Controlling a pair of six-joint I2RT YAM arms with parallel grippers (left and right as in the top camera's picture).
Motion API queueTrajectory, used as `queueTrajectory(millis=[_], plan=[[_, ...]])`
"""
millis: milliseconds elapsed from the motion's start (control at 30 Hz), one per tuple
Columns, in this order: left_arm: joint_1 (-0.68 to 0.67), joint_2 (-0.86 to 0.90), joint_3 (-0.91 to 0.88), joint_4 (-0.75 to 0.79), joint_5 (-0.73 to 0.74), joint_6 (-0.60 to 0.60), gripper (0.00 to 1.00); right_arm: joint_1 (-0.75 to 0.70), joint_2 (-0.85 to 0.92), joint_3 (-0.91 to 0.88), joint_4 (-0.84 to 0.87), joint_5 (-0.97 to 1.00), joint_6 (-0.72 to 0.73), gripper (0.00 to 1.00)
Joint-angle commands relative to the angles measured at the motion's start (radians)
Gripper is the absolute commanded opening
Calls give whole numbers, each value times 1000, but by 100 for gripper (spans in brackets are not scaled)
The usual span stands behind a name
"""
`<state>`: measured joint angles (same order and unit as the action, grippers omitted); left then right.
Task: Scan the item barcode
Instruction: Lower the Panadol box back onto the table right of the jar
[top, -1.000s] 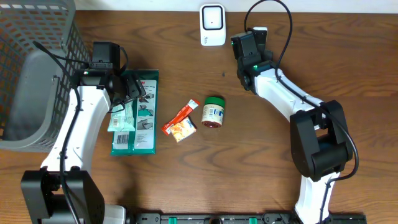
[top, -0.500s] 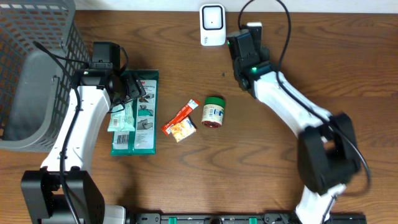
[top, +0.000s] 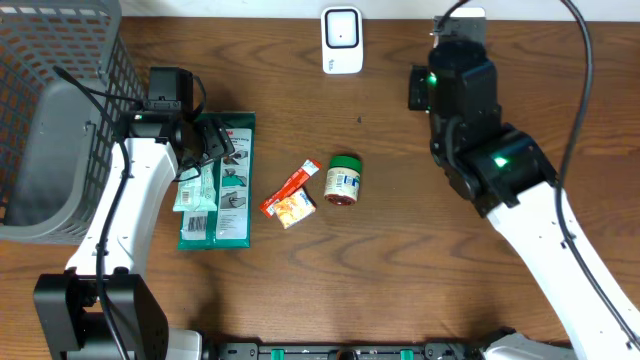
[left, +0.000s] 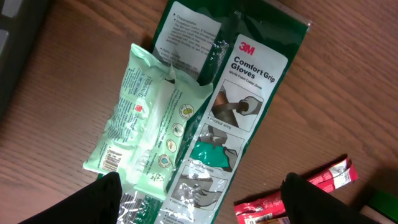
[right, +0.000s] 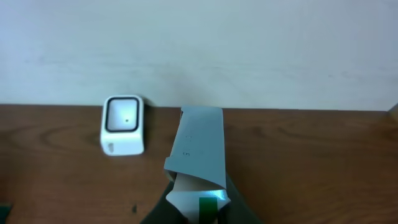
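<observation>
The white barcode scanner (top: 341, 40) stands at the table's back edge; in the right wrist view the scanner (right: 124, 124) sits to the left of and beyond my fingers. My right gripper (right: 199, 208) is shut on a small white carton (right: 199, 149) with a green stripe, held upright. From overhead, the right gripper (top: 456, 38) is raised high, right of the scanner, and the carton (top: 460, 14) pokes out at the top. My left gripper (left: 202, 205) hovers open over a green gloves pack (left: 242, 106), holding nothing.
A pale green wipes pack (top: 196, 188) lies on the gloves pack (top: 232, 190). A red snack packet (top: 290, 195) and a green-lidded jar (top: 343, 180) lie mid-table. A grey mesh basket (top: 50, 110) fills the left side.
My right arm has swung up and to the right, away from the scanner, carrying the carton. The left arm has not moved.
</observation>
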<state>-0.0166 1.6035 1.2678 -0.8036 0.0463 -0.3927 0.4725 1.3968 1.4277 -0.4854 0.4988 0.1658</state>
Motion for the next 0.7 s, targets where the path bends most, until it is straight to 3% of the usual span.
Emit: queueTrajectory(millis=[0, 233, 400, 667], plan=[[3, -11, 14, -3, -8, -1, 83, -13, -60, -48, -38, -137, -40, 7], [3, -11, 14, -3, -8, -1, 83, -98, -53, -229, -196, -316, 110, 11], [3, -11, 14, -3, -8, -1, 83, -134, -15, -393, -157, -383, 127, 12], [3, -11, 14, -3, -8, -1, 83, -135, 84, -505, -49, -393, 126, 22]])
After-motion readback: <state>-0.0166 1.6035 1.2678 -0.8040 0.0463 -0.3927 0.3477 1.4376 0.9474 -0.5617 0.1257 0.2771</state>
